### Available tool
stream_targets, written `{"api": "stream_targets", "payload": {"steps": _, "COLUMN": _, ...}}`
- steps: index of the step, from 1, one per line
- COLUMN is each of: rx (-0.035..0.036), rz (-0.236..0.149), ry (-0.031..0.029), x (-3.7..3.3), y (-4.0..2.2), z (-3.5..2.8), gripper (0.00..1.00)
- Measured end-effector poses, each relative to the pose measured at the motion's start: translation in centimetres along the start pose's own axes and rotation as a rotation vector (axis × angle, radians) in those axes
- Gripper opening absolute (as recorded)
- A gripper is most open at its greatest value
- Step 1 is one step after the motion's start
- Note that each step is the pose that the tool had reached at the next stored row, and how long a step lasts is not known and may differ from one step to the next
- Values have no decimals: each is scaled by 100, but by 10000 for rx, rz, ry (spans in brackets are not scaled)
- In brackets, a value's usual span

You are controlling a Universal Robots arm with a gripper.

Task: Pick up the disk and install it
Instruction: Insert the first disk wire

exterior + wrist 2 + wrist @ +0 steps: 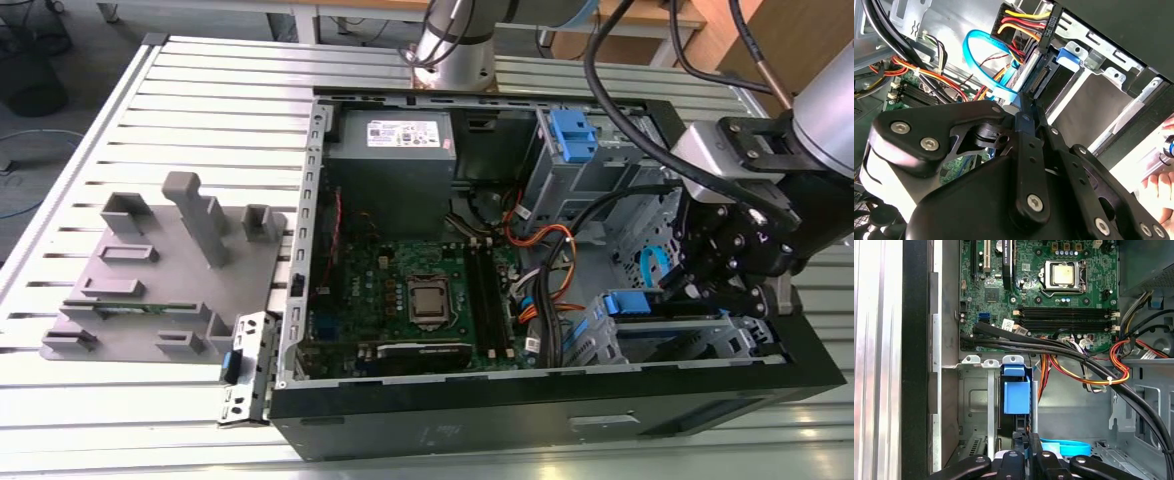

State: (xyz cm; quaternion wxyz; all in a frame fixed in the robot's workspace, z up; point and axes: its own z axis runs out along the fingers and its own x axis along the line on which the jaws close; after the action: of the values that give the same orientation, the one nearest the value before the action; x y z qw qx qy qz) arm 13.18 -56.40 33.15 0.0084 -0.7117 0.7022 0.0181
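Worktop carries the grey fixture, then the open PC case. Disk sits upright in the drive cage near the case's front corner. Tool pressed together just behind it. Install step, likely final seating; needs a straight push.

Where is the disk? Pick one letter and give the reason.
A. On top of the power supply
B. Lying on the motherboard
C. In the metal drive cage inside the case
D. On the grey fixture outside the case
C: in the first wrist view the disk, with its blue bracket, sits in the cage, just ahead of the claw.
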Motion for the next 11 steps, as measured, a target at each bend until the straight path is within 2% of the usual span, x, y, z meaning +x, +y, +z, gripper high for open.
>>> {"api": "stream_targets", "payload": {"steps": 11, "rx": 0, "rz": 0, "ry": -5, "x": 1, "y": 0, "z": 17, "gripper": 16}}
